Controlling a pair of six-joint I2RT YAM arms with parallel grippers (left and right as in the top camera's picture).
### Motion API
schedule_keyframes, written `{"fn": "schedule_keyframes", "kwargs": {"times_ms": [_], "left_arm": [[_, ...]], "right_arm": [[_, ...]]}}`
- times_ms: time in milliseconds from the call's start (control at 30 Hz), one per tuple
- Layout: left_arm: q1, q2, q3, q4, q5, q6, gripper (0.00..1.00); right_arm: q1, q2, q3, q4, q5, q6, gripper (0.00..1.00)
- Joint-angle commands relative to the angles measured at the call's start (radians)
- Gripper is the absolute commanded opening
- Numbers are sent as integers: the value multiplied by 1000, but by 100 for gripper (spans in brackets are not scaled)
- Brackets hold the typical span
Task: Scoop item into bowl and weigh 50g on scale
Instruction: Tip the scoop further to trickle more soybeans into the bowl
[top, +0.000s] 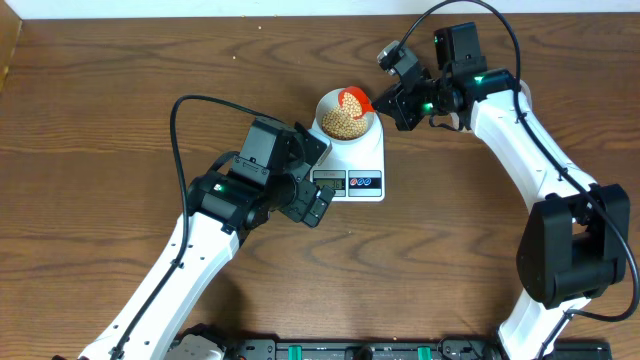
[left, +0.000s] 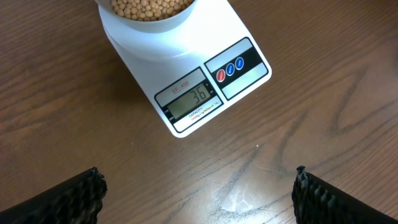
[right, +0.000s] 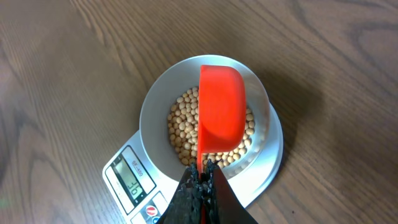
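Pouring step: right end effector, clamped on the red scoop, holds it tilted above beans in the bowl at the scale's 12 o'clock end. The display reads 36, so another small scoop seems needed. Left end effector gapes at 7 o'clock

The small pale bowl sits upright on the flat white scale, at the end away from the display, and holds a shallow heap of round tan beans that lies well below its smooth rim. The scale's grey display, beside round red and blue buttons, seems to read 36.
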Motion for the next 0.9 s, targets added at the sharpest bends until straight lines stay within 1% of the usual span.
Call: {"fn": "schedule_keyframes", "kwargs": {"times_ms": [0,200,333,867], "left_arm": [[5,2,2,0,5,17,98],[5,2,2,0,5,17,98],[5,2,2,0,5,17,98],[5,2,2,0,5,17,98]], "right_arm": [[3,-19,17,3,-5,-41,1],[3,-19,17,3,-5,-46,1],[3,-19,17,3,-5,-86,1],[3,-19,17,3,-5,-154,1]]}}
